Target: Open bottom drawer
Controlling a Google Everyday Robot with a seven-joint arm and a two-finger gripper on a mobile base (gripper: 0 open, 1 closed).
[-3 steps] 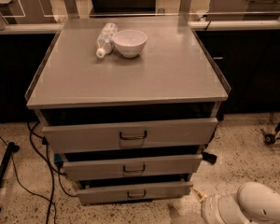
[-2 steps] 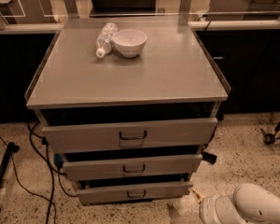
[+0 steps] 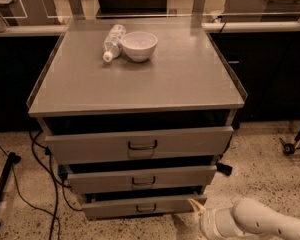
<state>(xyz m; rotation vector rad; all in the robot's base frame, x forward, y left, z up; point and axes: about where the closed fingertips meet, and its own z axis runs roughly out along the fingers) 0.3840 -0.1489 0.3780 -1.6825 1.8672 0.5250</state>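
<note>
The bottom drawer (image 3: 145, 206) is the lowest, shortest grey front of the metal cabinet, with a small dark wire handle (image 3: 146, 208) at its centre. It stands slightly out from the cabinet body. My gripper (image 3: 196, 207) comes in from the lower right on a white arm (image 3: 250, 221). Its pale tip sits by the right end of the bottom drawer front.
The middle drawer (image 3: 142, 178) and the top drawer (image 3: 140, 144) are above. A white bowl (image 3: 138, 45) and a lying plastic bottle (image 3: 113, 42) rest on the cabinet top (image 3: 180, 79). Black cables (image 3: 45, 184) trail on the floor at left. A wheeled stand (image 3: 292, 144) is at right.
My arm has shifted a little to the left and down, bringing the gripper closer to the right end of the bottom drawer front. The drawers have not moved.
</note>
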